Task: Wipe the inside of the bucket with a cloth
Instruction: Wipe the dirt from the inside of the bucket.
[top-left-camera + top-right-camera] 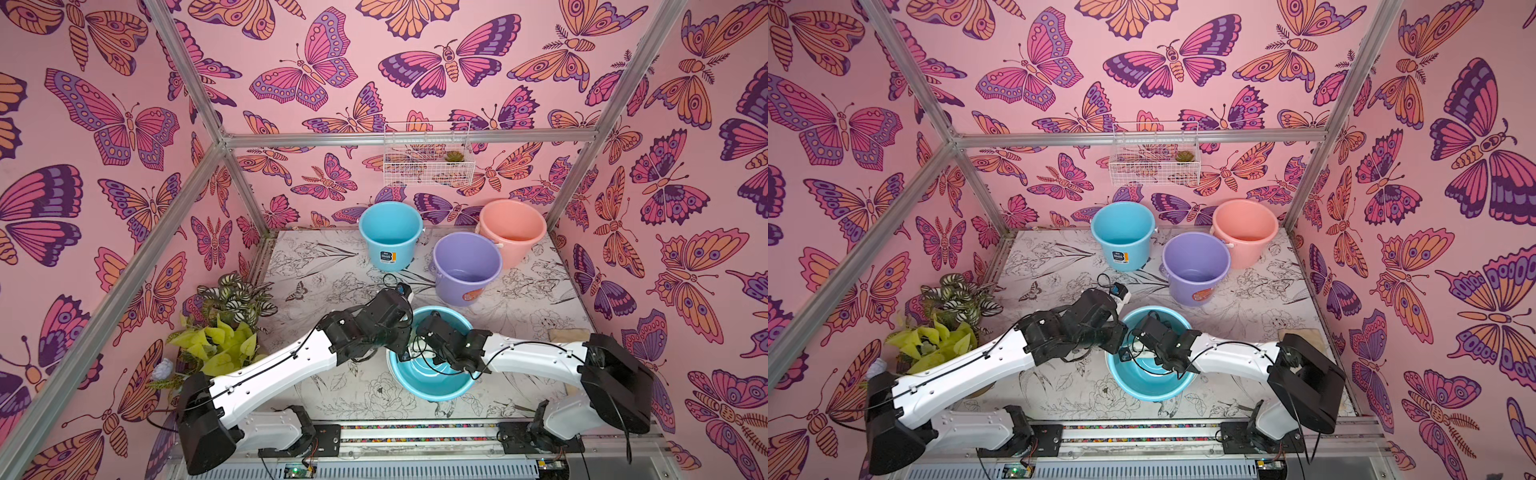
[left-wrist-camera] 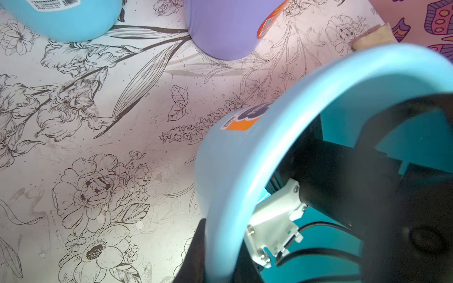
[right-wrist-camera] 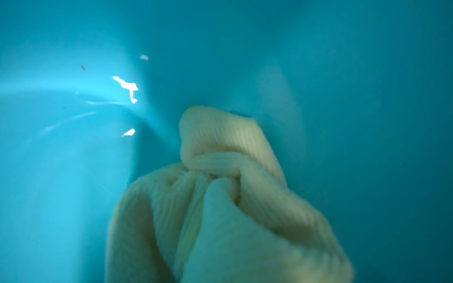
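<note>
Bunching softly where the right gripper (image 1: pixel 409 353) clamps it, the pale-yellow cloth (image 3: pixel 220 137) presses inside the sky-blue bucket (image 1: pixel 432 395), lower centre. The left gripper (image 2: pixel 210 254) pinches its rim, likely light and slick. The lavender bucket (image 1: pixel 457 286) stands apart, centre-right.

floral counter (image 1: pixel 332 266) has the lavender bucket (image 1: pixel 455 291), a blue bucket (image 1: pixel 390 247) and a pink bucket (image 1: pixel 517 247) upright, tan mat (image 1: pixel 569 334) off right

Overhead stereo pair, close wrist cameras
</note>
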`<control>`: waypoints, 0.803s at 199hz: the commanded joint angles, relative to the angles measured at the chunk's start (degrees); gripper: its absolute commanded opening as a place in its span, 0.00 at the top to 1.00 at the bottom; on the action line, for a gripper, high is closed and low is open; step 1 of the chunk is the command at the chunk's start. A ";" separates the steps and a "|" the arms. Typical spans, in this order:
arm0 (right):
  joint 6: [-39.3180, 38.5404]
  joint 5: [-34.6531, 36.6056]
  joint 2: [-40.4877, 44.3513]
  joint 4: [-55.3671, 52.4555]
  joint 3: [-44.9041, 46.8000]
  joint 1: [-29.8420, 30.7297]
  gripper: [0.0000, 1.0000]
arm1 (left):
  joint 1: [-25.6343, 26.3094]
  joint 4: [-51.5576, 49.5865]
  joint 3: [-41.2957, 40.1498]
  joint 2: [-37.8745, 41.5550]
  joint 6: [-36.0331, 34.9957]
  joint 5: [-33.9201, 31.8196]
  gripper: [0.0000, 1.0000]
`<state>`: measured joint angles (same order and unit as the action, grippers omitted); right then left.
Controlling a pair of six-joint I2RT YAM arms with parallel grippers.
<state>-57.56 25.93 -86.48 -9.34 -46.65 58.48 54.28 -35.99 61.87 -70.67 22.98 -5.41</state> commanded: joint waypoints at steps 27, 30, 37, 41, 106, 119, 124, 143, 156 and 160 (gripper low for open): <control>-5.15 13.42 0.95 3.52 0.38 1.18 1.00 | 1.70 5.65 0.07 0.92 3.18 3.59 1.00; -5.44 13.70 1.29 2.78 0.42 1.34 1.00 | 1.70 5.44 0.24 0.86 3.28 3.30 1.00; -5.92 14.11 2.01 0.38 0.36 1.66 1.00 | 1.70 4.94 0.57 0.58 3.53 2.69 1.00; -6.18 14.20 2.41 -1.29 0.30 1.84 1.00 | 1.70 4.65 0.77 0.47 3.60 2.37 1.00; 0.92 7.86 3.62 -28.82 -3.37 5.34 1.00 | 1.70 2.86 2.18 -0.37 4.42 0.15 1.00; 2.58 5.96 3.13 -32.36 -4.43 5.92 1.00 | 1.70 2.85 2.28 -0.34 4.36 0.14 1.00; 3.25 4.79 2.92 -33.82 -4.93 6.18 1.00 | 1.70 2.77 2.29 -0.41 4.39 0.14 1.00; 5.80 -3.58 2.37 -39.27 -7.24 6.45 1.00 | 1.70 2.82 2.38 -0.44 4.53 0.22 1.00; 6.65 -10.72 2.58 -40.27 -7.58 6.35 1.00 | 1.70 2.77 2.38 -0.56 4.53 0.38 1.00; 6.87 -13.20 2.70 -40.12 -7.50 6.39 1.00 | 1.70 2.80 2.38 -0.60 4.53 0.48 1.00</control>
<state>-54.59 27.62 -83.37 -40.75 -52.49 64.03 55.96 -35.24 62.54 -71.37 26.24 -4.54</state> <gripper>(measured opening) 0.090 0.152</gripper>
